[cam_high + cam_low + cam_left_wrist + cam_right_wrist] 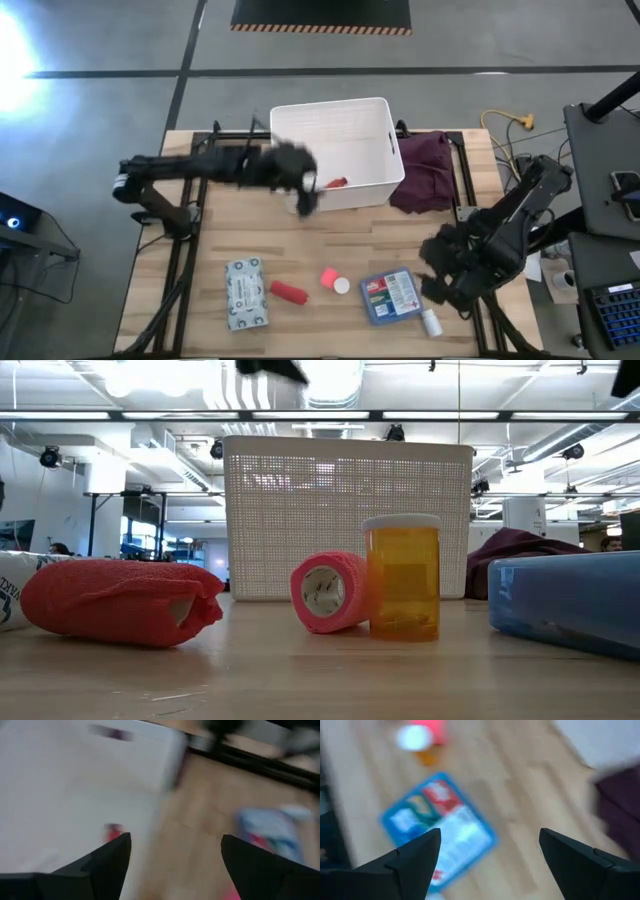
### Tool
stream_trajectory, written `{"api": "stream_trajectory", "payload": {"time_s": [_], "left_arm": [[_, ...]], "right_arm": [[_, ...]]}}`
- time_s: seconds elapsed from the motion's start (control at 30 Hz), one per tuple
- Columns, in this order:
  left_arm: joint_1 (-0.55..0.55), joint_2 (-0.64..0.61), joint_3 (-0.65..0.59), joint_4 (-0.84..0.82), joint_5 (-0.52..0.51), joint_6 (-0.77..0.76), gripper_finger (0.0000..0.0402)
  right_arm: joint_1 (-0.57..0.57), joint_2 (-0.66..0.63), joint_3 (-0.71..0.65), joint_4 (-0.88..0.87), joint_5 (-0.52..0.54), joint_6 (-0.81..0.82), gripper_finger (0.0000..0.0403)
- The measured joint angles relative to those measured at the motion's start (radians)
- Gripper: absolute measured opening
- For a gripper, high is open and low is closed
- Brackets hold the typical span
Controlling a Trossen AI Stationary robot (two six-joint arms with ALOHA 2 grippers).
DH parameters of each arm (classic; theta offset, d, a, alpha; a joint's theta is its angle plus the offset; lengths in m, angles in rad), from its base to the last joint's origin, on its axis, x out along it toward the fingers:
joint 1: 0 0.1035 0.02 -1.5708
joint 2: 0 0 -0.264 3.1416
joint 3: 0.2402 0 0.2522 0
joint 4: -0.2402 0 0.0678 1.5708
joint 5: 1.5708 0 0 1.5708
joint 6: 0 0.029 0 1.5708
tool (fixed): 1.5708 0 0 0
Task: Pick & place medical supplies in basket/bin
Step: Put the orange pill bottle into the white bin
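Observation:
The white ribbed tub (335, 130) stands at the table's far middle with a small red item (337, 183) on its floor. My left gripper (305, 195) hovers open and empty over the tub's near-left corner; its wrist view (175, 837) shows the tub wall (75, 795) and the red item (112, 831). My right gripper (440, 275) is open and empty above the table, just right of the flat blue first-aid box (390, 296), which shows in its wrist view (440, 832). On the near table lie a grey-green packet (245, 293), a red roll (289, 291), a pink roll (328, 277), an orange bottle (403, 577) and a white bottle (431, 322).
A dark purple cloth (425, 170) lies bunched against the tub's right wall. Black frame rails run along the table's left and right edges. Bare wood (360, 235) lies between the tub and the row of supplies. In the low view the tub (348, 515) stands behind the pink roll (328, 593).

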Motion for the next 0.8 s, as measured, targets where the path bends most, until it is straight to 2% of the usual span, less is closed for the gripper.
{"api": "stream_trajectory", "payload": {"time_s": [0.07,0.17,0.27,0.43,0.53,0.63,0.8], "left_arm": [[-0.115,-0.003,-0.003,-0.010,-0.025,-0.010,0.0279],[-0.274,0.001,-0.036,-0.026,-0.153,-0.050,0.0273],[-0.387,0.002,-0.107,-0.028,-0.236,-0.146,0.0270],[-0.491,-0.017,-0.252,-0.047,-0.271,-0.469,0.0269],[-0.560,-0.036,-0.325,-0.040,-0.273,-0.608,0.0269],[-0.619,-0.049,-0.382,-0.037,-0.288,-0.698,0.0269],[-0.676,-0.086,-0.442,-0.037,-0.298,-0.787,0.0269]], "right_arm": [[-0.022,0.021,-0.030,0.133,-0.008,-0.118,0.0329],[-0.068,0.063,-0.083,0.296,-0.010,-0.253,0.0329],[-0.120,0.106,-0.120,0.417,-0.015,-0.335,0.0329],[-0.195,0.194,-0.136,0.593,-0.106,-0.500,0.0329],[-0.215,0.272,-0.104,0.669,-0.122,-0.624,0.0329],[-0.228,0.358,-0.049,0.686,-0.125,-0.691,0.0329],[-0.267,0.480,0.024,0.683,-0.189,-0.662,0.0329]]}}
